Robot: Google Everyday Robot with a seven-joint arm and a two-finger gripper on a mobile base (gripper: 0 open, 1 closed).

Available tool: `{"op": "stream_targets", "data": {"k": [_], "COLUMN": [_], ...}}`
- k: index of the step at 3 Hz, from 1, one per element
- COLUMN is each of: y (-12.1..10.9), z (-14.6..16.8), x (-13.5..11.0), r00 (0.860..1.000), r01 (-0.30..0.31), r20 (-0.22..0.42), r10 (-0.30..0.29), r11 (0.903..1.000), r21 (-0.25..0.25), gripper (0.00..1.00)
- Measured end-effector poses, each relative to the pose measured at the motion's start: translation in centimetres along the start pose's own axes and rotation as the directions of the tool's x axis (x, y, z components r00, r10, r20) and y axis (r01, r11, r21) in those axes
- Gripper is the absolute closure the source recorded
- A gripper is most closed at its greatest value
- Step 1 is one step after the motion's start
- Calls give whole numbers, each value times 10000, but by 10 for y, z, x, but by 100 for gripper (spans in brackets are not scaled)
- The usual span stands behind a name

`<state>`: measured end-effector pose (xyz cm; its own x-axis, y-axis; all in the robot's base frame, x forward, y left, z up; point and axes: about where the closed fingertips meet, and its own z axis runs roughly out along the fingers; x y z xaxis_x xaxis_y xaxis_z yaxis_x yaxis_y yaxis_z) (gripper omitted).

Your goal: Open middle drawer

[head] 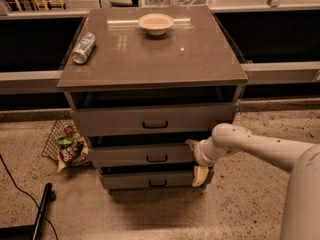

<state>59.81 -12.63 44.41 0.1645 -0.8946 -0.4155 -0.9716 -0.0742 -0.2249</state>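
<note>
Smooth cream claw (pixel 196 160) at right end of flat, grey-brown middle drawer (pixel 130 156)

It looked like a lab or office test area: a speckled stone floor (pixel 250 204), a grey-brown three-drawer cabinet (pixel 150 59) and a floor-standing wire basket of snack packets (pixel 54 140). The pale two-finger gripper (pixel 196 160), fingers spread, sat at the middle drawer's (pixel 130 156) right end.
</note>
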Motion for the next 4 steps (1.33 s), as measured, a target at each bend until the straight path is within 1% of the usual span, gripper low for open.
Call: {"op": "stream_targets", "data": {"k": [1, 2, 4], "y": [-10, -20, -31], "z": [13, 25, 51], "x": [5, 7, 0], "r00": [9998, 9998, 9989], "r01": [53, 152, 473], "r20": [186, 167, 108], "r10": [-51, -148, -467], "r11": [9999, 9996, 9965], "r21": [-130, -243, -686], "gripper": [0, 0, 0]}}
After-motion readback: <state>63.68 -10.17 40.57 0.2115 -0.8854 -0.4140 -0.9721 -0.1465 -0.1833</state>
